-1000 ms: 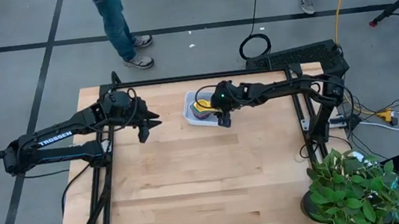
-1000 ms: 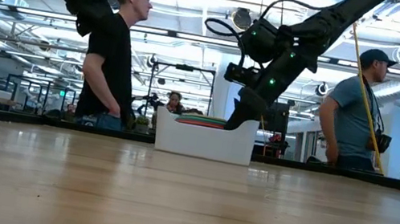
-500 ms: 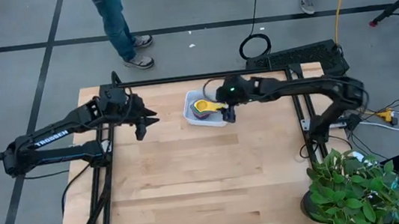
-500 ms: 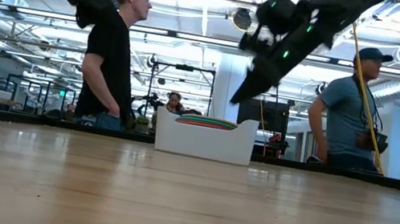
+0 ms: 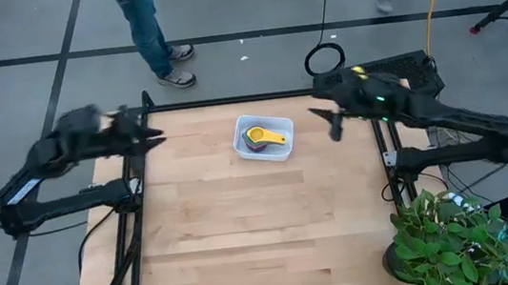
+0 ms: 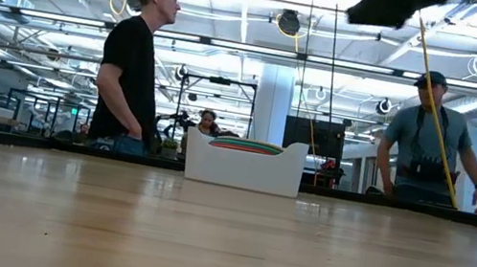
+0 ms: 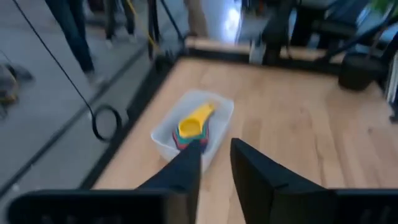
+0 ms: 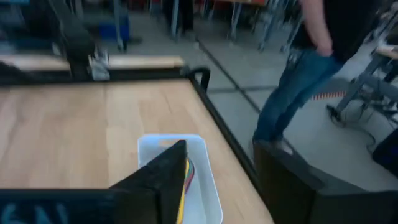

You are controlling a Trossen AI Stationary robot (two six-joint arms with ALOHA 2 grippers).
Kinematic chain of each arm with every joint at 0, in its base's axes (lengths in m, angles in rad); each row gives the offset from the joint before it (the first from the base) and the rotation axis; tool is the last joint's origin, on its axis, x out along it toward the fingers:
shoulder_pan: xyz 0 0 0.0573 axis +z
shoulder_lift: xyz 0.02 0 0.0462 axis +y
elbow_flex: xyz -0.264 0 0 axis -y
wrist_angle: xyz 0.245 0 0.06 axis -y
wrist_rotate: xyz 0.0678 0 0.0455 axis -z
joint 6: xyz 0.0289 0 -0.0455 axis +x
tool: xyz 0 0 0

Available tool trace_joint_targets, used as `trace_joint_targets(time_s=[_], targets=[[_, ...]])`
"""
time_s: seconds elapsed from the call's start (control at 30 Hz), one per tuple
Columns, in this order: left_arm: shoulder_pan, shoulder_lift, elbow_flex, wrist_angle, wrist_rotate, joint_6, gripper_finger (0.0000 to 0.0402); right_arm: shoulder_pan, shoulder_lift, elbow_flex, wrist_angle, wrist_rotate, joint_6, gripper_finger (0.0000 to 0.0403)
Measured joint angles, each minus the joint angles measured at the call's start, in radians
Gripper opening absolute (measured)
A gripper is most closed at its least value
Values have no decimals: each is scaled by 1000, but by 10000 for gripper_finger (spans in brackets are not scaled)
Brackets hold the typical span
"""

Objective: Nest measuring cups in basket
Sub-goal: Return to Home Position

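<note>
Left gripper (image 5: 150, 138) hangs empty at the left edge of the table (image 5: 245, 230), near the far corner. In the left wrist view we see its fingers (image 7: 186, 168) apart with nothing between them. Moving right, the white basket (image 5: 283, 125) sits at the middle of the table's far side, well apart from both arms. The measuring cups (image 5: 259, 140) are nested inside it as one stack. The yellow cup (image 5: 266, 138) is on top with its handle pointing toward the right arm's side, and a dark rim shows beneath it. From table height only thin red and green rims (image 6: 246, 144) show above the basket wall (image 6: 243, 165). We judge the cups light, stiff and smooth, so slippery under hard pads. Lifting by the top cup alone would likely pull it out of the nest, so the better hold is across the stacked handles, or on the basket's wall to carry all together. The basket looks light too and would slide on wood if nudged. Right gripper (image 5: 327, 123) hangs just beyond the basket's right side, about half open and empty per its wrist view (image 8: 219, 146).
</note>
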State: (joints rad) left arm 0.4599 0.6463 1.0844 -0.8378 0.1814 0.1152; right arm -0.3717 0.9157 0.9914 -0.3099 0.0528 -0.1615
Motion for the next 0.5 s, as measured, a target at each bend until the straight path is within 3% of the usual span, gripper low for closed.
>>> trace_joint_targets(time_s=[0.27, 0.5], targets=[[0, -264, -107, 29, 0, -80, 7, 0, -352, -353, 275, -4, 66, 98], [0, -391, -242, 41, 0, -127, 19, 0, -504, -591, 462, -3, 44, 48]])
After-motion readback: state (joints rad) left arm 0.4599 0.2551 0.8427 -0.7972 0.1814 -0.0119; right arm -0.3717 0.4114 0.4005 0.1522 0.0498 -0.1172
